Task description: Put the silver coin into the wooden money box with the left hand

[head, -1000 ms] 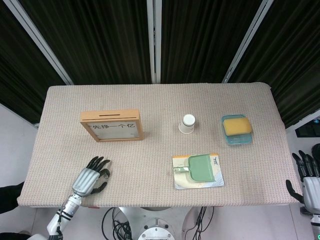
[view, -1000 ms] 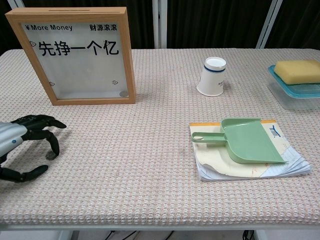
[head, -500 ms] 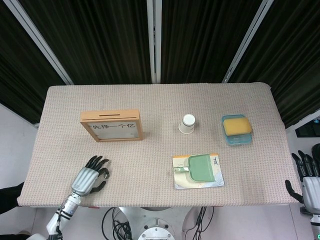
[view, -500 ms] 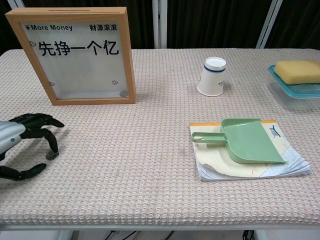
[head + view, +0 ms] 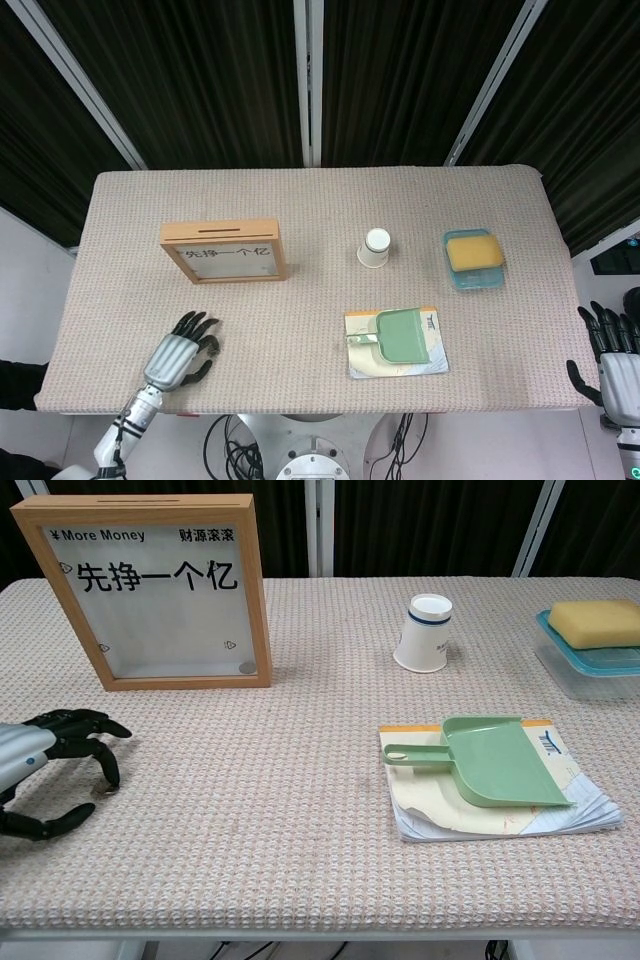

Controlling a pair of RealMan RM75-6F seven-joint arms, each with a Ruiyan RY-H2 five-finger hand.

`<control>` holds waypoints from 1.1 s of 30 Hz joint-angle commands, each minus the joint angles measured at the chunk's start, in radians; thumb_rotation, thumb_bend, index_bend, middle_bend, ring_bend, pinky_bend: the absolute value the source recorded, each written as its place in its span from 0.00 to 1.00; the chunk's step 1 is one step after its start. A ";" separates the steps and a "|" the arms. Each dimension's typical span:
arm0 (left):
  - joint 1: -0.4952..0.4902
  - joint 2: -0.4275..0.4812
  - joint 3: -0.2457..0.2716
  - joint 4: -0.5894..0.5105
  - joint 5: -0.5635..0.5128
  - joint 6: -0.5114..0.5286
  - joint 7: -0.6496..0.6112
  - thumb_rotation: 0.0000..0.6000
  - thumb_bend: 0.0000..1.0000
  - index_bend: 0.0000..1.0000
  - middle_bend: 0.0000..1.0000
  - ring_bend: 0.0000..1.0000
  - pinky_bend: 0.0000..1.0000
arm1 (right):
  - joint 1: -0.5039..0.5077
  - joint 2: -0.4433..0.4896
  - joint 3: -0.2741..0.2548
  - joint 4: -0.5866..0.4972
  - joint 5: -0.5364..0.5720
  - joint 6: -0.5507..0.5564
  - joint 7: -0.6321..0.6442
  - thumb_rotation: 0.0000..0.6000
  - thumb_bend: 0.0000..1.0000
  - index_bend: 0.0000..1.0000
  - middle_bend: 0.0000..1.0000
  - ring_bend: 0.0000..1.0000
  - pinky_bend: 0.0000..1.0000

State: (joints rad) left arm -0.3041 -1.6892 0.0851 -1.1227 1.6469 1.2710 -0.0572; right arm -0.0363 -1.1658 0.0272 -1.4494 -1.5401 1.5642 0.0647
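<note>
The wooden money box [image 5: 224, 250] stands upright left of the table's centre, its slot along the top edge; in the chest view the money box [image 5: 150, 590] shows one small silver disc inside behind the glass, at its lower right. My left hand [image 5: 182, 355] rests near the front left edge, well in front of the box. The chest view shows the left hand [image 5: 50, 765] with its fingers curled down onto the cloth and the thumb close beneath them. No coin shows plainly under those fingertips. My right hand [image 5: 612, 365] hangs off the table's right side, fingers spread, holding nothing.
A white paper cup [image 5: 425, 632] stands upside down behind the centre. A green dustpan [image 5: 495, 760] lies on a notebook [image 5: 500, 815] at front right. A yellow sponge [image 5: 595, 622] sits in a blue tray [image 5: 585, 670] at far right.
My left hand's thumb has moved in toward the curled fingers. The small grey speck seen earlier at a fingertip no longer shows. The right hand has shifted slightly.
</note>
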 commanded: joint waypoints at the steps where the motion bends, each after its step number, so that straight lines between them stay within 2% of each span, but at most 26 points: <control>1: -0.002 -0.002 -0.001 0.000 -0.001 -0.001 0.001 1.00 0.28 0.39 0.13 0.01 0.06 | 0.000 0.000 0.001 0.001 0.000 0.001 0.001 1.00 0.33 0.00 0.00 0.00 0.00; 7: -0.003 -0.015 -0.007 0.015 -0.007 0.007 -0.005 1.00 0.28 0.43 0.14 0.01 0.07 | -0.002 -0.001 0.000 0.010 0.005 -0.001 0.011 1.00 0.33 0.00 0.00 0.00 0.00; 15: -0.014 -0.064 -0.027 0.087 -0.005 0.031 -0.034 1.00 0.28 0.49 0.18 0.01 0.07 | -0.003 -0.003 0.000 0.021 0.007 -0.003 0.026 1.00 0.34 0.00 0.00 0.00 0.00; 23: -0.021 -0.082 -0.025 0.119 0.011 0.060 -0.068 1.00 0.29 0.53 0.21 0.01 0.07 | -0.005 -0.003 0.002 0.034 0.014 -0.005 0.041 1.00 0.34 0.00 0.00 0.00 0.00; 33: -0.026 -0.091 -0.028 0.142 0.003 0.064 -0.078 1.00 0.39 0.56 0.22 0.03 0.08 | -0.005 -0.004 0.002 0.038 0.014 -0.007 0.044 1.00 0.34 0.00 0.00 0.00 0.00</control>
State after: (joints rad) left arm -0.3299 -1.7806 0.0567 -0.9806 1.6500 1.3346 -0.1357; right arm -0.0412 -1.1694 0.0296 -1.4117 -1.5262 1.5578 0.1086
